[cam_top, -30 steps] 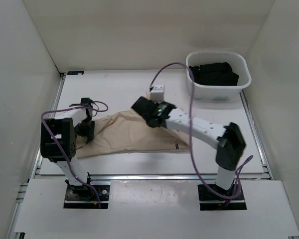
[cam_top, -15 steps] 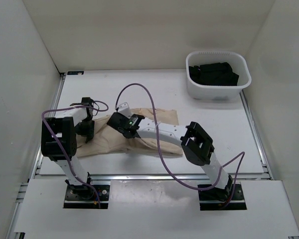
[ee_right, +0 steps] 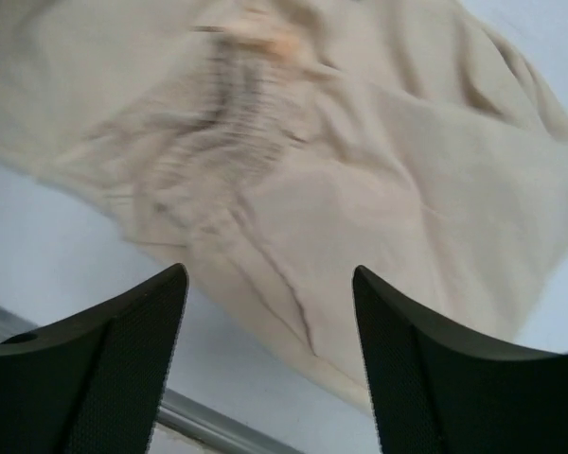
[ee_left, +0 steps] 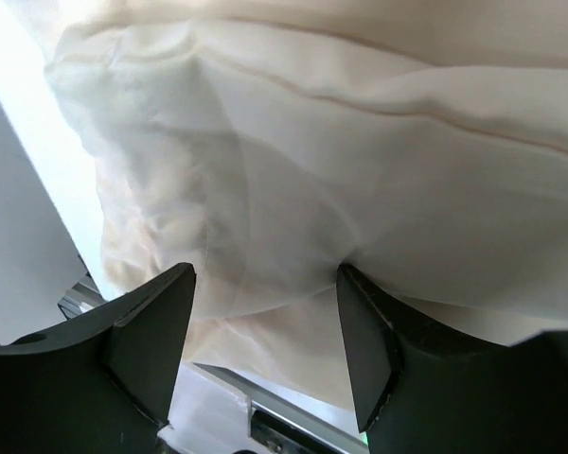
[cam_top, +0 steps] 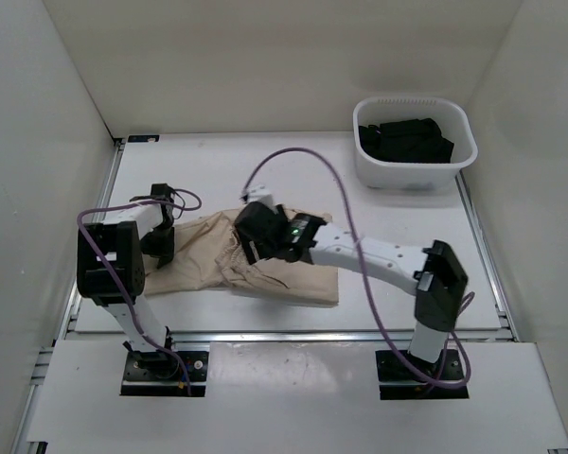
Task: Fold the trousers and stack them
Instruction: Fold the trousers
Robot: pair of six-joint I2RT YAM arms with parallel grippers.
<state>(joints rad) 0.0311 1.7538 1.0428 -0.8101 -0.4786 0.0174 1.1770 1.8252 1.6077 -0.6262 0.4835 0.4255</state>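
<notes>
Trousers (cam_top: 208, 253) lie more bunched; right tool (ee_right: 267, 274), open, has shifted; left tool (ee_left: 265, 274) stays open.

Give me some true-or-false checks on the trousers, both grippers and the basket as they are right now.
1. The trousers lie on the table, outside the basket. True.
2. The right gripper is shut on the trousers. False: its fingers are apart with nothing between them, and the cloth lies below it.
3. The basket holds black garments. True.
4. The left gripper is over the basket. False: it is at the left end of the trousers, open, with the cloth right at its fingers.
</notes>
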